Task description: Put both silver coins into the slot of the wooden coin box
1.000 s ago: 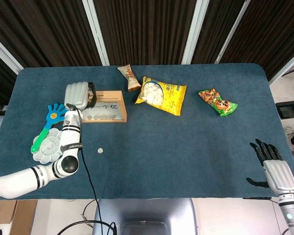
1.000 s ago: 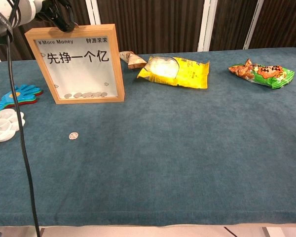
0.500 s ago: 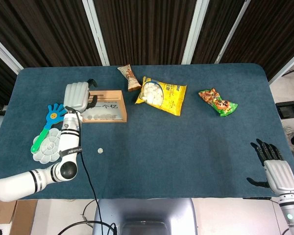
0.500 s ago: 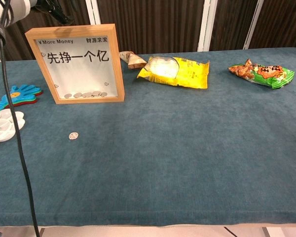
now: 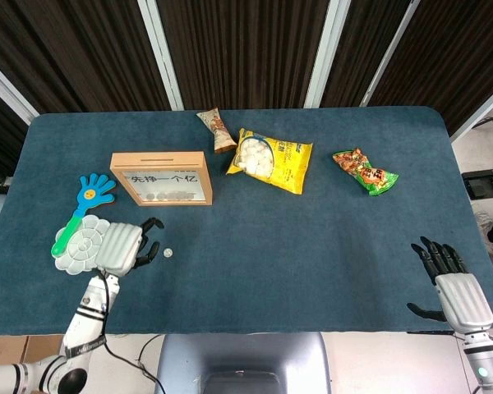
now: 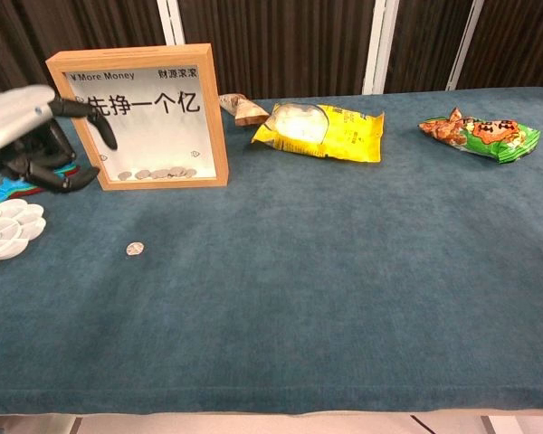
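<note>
**Left hand drops from the coin box to hover beside the last loose coin**

Half a second ago the left hand (image 5: 122,249) sat up at the top edge of the wooden coin box (image 5: 163,177); it has since come down to the lower left of the head view, just left of the single silver coin (image 5: 168,253) lying on the counter (image 5: 312,238). Its fingers are mostly curled in, with a gap to the thumb, holding nothing. The right hand (image 5: 450,287) hovers at the lower right edge, fingers apart and empty.

Largest first: the counter is covered in a dark teal, felt-like cloth. The coin box is a pale wooden frame with a glazed front, standing upright in the upper left, several coins piled behind its pane. A glossy yellow snack bag (image 5: 271,160) lies to its right, a crinkled green packet (image 5: 366,171) further right, a small brown wrapper (image 5: 218,130) above. A blue hand-shaped clapper (image 5: 86,199) and a white flower-shaped palette (image 5: 80,244) sit just beside the left hand.

The coin is thin, flat and smooth, flush on soft cloth; I judge that the fingertips could slide over it or push it away rather than lift it. The palette is close enough to be nudged.
</note>
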`<state>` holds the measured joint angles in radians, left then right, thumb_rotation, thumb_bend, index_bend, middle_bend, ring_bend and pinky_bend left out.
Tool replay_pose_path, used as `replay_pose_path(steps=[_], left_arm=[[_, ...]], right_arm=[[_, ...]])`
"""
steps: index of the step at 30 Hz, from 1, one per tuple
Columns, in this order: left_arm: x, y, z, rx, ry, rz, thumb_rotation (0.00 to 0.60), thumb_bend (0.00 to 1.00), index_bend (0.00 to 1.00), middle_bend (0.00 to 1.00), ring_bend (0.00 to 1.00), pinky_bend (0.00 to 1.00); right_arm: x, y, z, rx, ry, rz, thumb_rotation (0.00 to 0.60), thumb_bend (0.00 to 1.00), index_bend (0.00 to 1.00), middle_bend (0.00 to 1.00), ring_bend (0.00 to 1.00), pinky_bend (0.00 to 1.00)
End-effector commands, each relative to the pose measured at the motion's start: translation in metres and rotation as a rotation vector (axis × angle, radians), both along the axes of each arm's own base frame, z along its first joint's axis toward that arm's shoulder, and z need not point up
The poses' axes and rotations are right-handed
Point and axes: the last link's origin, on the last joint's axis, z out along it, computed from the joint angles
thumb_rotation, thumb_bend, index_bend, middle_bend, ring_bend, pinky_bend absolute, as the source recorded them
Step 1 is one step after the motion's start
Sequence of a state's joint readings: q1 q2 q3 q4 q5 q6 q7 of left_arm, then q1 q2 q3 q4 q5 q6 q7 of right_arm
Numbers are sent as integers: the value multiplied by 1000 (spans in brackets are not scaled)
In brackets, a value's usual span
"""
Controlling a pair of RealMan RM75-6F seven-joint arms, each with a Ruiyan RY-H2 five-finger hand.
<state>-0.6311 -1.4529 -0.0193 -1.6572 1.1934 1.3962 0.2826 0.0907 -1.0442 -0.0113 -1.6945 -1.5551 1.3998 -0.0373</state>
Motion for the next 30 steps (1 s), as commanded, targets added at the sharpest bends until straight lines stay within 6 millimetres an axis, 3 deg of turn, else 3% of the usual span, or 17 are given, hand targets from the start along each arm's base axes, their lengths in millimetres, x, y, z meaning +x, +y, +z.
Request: replay_pose_path(steps=[1,6,12,21,30], left_arm=[[-48,-27,-39,14,41,43,600,411,387,1000,1000,1000],[-79,-27,-62,4,38,107,600,394,370,1000,1000,1000],[-90,-21,-76,-23,2,167,600,391,385,1000,1000,1000],[-78,-11,-101,-34,-10,183,600,392,406,1000,1000,1000],[-61,3,-109,-17,-2,154,600,396,430,1000,1000,1000]], right_arm=[[2,3,-3,11,2,12,600,92,0,0,0,0],[5,7,-8,32,10,29,600,92,0,0,0,0],[5,7,-8,27,12,28,600,91,0,0,0,0],[4,6,-10,34,20,17,600,92,0,0,0,0],[3,6,-5,21,15,11,600,92,0,0,0,0]])
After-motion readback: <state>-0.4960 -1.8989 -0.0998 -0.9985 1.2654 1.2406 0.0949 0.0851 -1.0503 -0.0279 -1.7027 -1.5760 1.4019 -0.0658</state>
